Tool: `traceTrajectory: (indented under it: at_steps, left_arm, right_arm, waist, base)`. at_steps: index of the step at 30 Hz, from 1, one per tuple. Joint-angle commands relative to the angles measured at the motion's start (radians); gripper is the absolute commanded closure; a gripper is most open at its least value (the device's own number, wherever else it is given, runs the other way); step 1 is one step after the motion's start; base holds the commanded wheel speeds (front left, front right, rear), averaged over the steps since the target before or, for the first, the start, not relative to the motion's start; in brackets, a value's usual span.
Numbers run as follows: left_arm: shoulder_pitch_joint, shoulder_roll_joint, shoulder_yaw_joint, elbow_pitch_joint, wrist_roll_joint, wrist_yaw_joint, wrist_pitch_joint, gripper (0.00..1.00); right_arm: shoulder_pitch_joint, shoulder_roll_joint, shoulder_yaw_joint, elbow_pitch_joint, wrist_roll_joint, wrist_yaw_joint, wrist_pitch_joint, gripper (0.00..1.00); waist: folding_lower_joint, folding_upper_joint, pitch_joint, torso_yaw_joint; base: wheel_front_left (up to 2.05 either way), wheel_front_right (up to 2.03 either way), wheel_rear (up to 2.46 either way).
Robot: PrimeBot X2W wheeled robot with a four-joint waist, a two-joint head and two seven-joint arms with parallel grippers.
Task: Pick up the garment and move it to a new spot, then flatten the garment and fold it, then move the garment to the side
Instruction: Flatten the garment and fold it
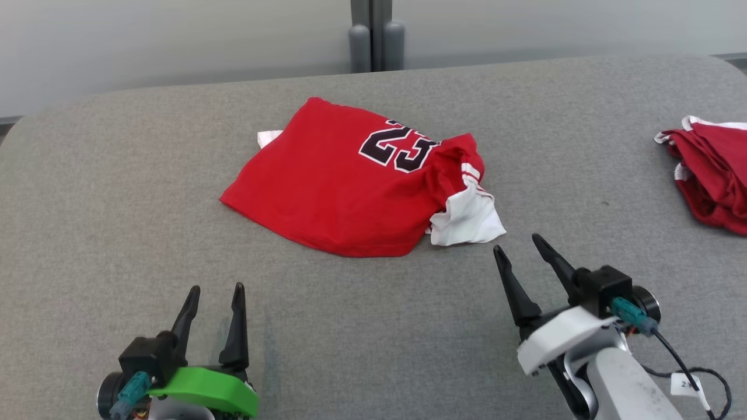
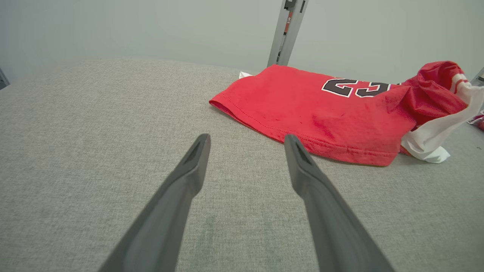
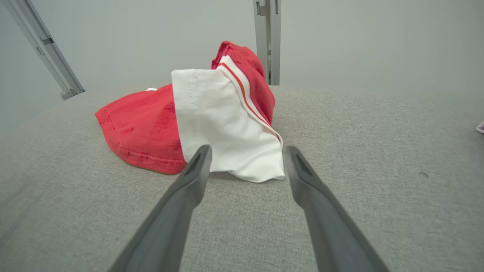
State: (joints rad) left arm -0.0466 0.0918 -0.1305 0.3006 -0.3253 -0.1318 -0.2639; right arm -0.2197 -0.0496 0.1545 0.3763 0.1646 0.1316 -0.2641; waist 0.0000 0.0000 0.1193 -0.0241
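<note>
The garment (image 1: 344, 184) is a red jersey with a black 23 and a white sleeve, lying crumpled in the middle of the grey table (image 1: 117, 204). My left gripper (image 1: 215, 290) stands open at the lower left, well short of the jersey's near hem. My right gripper (image 1: 517, 244) is open at the lower right, its fingertips just short of the white sleeve (image 1: 470, 219). In the left wrist view the garment (image 2: 314, 113) lies ahead and to the right of the open left gripper (image 2: 245, 140). In the right wrist view the white sleeve (image 3: 223, 124) sits just beyond the open right gripper (image 3: 246, 152).
A second pile of red and white cloth (image 1: 715, 172) lies at the table's right edge. A grey post (image 1: 376, 35) stands behind the far edge. A cable with a tag (image 1: 688, 373) hangs off my right wrist.
</note>
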Motion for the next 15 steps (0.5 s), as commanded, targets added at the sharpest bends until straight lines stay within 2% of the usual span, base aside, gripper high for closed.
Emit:
traceTrajectory:
  at_steps: [1,5,15]
  left_arm:
    - [-0.028,0.002,-0.003,0.0,-0.001,0.003,0.0,0.0]
    - [-0.049,-0.002,-0.025,0.002,-0.011,0.003,0.0,0.0]
    - [-0.076,0.005,-0.047,0.016,-0.023,0.003,0.0,0.0]
  right_arm:
    - [-0.03,-0.003,0.014,-0.007,0.011,-0.002,0.0,0.0]
    - [-0.086,-0.004,0.054,-0.001,0.032,-0.002,0.0,0.0]
    - [-0.153,-0.004,0.057,0.072,0.015,-0.002,0.0,0.0]
  waist:
    - [0.0,0.0,0.025,0.026]
    - [0.0,0.0,0.047,0.062]
    - [0.0,0.0,0.091,0.137]
  base:
    - [0.0,0.0,0.0]
    - [0.0,0.0,0.0]
    - [0.0,0.0,0.0]
